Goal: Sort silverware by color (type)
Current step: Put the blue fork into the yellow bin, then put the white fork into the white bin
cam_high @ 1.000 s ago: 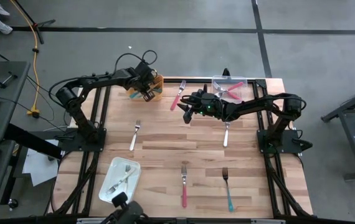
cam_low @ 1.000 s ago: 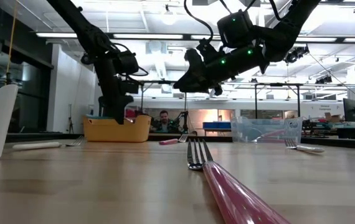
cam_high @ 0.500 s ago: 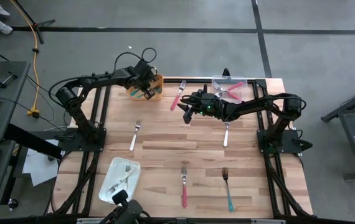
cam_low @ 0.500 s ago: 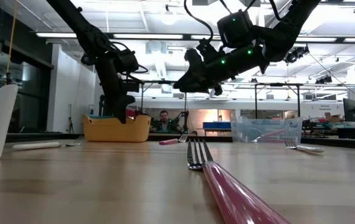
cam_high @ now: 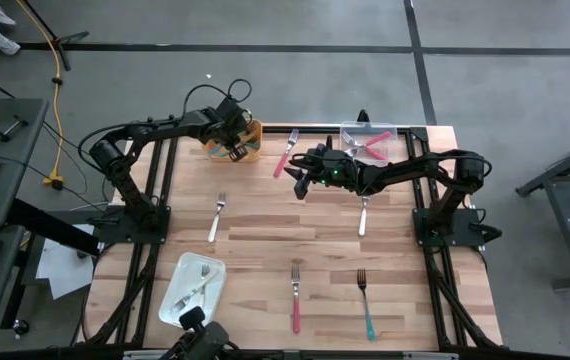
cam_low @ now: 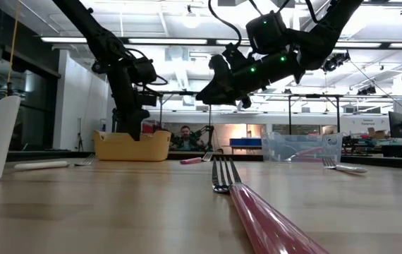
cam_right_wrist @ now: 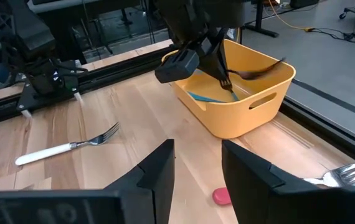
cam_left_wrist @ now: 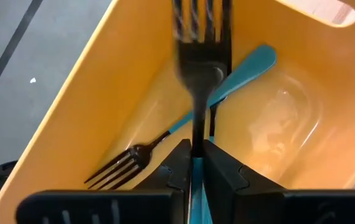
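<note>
My left gripper (cam_high: 233,148) hangs over the yellow bin (cam_high: 248,140) at the table's far left and is shut on a teal-handled fork (cam_left_wrist: 197,112). Another teal fork (cam_left_wrist: 165,140) lies on the bin's floor. My right gripper (cam_high: 301,184) is open and hovers above the far middle of the table, beside a pink fork (cam_high: 286,155) lying flat on the wood. A white fork (cam_high: 217,216), a second white fork (cam_high: 363,214), a pink fork (cam_high: 295,298) and a teal fork (cam_high: 365,300) also lie flat on the table. My left gripper pinches the teal fork between its two fingers (cam_left_wrist: 224,174) where the teal handle (cam_left_wrist: 196,183) meets the metal neck. It comes from above, pointing down into the bin. The fork's head (cam_left_wrist: 201,31) sticks out past the fingertips, lifted clear of the bin floor.
A clear bin (cam_high: 368,140) at the far right holds pink forks. A white tray (cam_high: 192,290) at the near left holds white forks. The table's middle (cam_high: 285,235) is bare wood. A person (cam_low: 185,136) sits in the room beyond the table.
My left gripper has swayed slightly above the yellow bin, still shut on the teal fork. Nothing else has moved.
</note>
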### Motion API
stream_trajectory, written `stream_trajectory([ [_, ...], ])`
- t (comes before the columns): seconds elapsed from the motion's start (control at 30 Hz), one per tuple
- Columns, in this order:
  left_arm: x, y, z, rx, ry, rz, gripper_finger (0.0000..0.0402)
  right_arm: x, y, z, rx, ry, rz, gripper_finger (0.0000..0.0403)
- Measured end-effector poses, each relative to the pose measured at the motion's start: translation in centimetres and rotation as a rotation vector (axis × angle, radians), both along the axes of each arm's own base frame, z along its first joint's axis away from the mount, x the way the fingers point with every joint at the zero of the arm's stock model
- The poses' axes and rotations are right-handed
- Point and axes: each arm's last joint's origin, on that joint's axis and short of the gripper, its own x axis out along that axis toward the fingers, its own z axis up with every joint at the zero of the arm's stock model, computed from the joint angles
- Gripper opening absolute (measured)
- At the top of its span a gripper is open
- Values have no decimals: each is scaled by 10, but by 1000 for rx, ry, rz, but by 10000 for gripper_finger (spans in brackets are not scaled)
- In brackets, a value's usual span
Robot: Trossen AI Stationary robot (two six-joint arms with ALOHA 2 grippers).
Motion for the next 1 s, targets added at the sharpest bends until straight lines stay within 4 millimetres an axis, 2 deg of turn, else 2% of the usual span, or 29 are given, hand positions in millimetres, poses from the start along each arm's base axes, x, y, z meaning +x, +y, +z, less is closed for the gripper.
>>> stream_trajectory([
  [0.27,-1,0,0,5,18,8,62,0,0,0,0,0,0,126],
  [0.47,-1,-11,13,89,92,25,50,-1,0,-1,-23,33,16,126],
  [0.63,9,-30,36,134,-13,11,16,-7,3,4,-28,97,42,122],
  [0.8,27,-58,58,199,-162,-39,3,-20,12,19,-36,179,43,86],
  [1.0,39,-102,52,251,-363,-120,2,-38,44,32,-89,338,11,13],
])
